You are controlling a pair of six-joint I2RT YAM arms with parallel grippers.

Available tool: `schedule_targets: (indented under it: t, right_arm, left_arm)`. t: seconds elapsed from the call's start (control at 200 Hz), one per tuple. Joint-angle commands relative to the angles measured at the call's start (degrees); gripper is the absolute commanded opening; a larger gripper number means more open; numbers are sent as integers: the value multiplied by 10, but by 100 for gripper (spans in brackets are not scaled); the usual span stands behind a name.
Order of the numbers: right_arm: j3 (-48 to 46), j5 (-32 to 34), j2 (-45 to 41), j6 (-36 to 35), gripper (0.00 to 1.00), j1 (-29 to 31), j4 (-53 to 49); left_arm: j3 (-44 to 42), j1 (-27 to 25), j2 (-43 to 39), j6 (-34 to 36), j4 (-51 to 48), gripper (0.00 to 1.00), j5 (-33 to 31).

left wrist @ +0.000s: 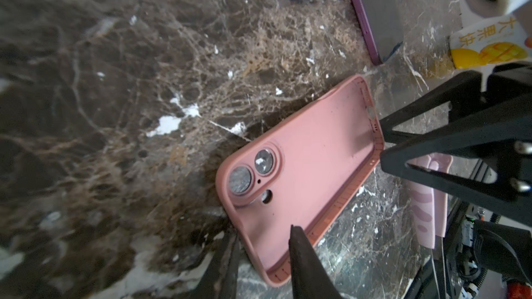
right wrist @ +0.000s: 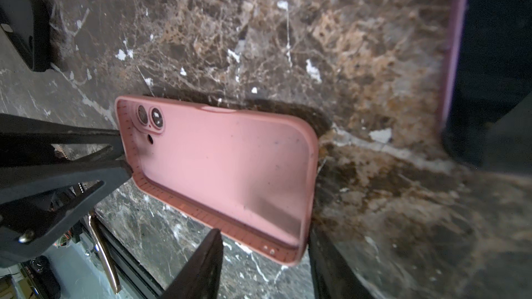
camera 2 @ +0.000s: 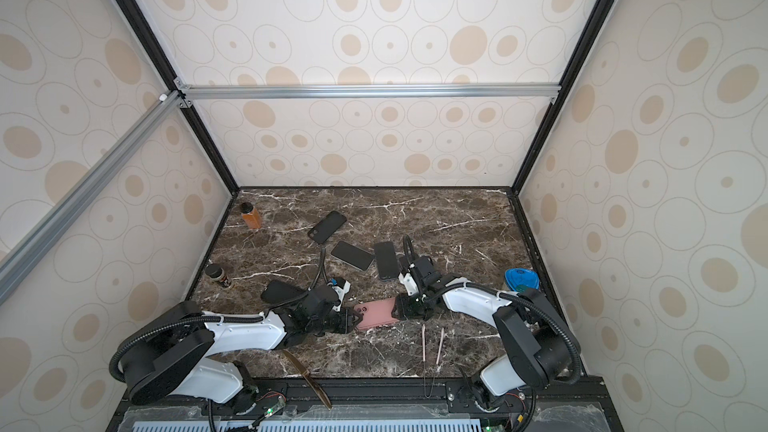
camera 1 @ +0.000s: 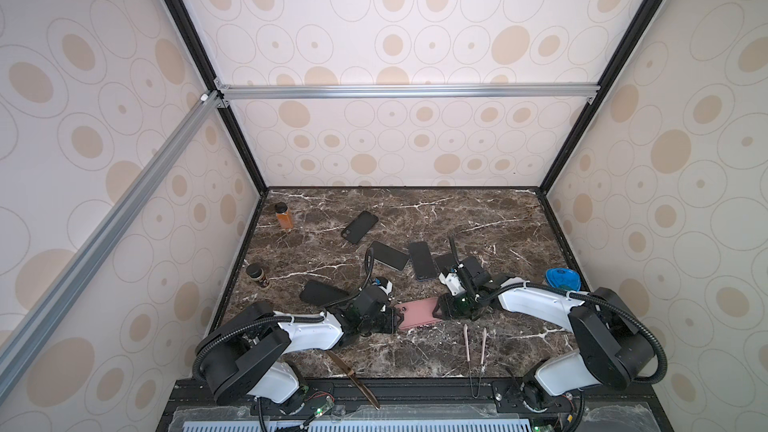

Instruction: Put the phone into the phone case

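Because we cannot tell if the left gripper (left wrist: pixel 260 234) and right gripper (right wrist: pixel 263 232) pinch the phone case (camera 1: pixel 415 314), uneven squeezing may buckle it.

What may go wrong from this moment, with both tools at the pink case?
1. The left tool and right tool each straddle only the rim at one end of the pink case; a grip so thin may slip or bend it.
2. Both tools are busy while the phone lies on the table; freeing one to fetch it may let the case shift.
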Motion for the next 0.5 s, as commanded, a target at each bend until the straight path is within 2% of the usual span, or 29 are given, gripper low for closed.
schedule_targets:
  t: [0.0,0.495]
  right_arm:
    - [-13,-19,15,12,50,9,9]
    - [14,13,42,21,50,10,11]
  left_arm:
    - [21,-3,24,14,-3,30,-6]
    - [49,19,64,-3,9,29,-30]
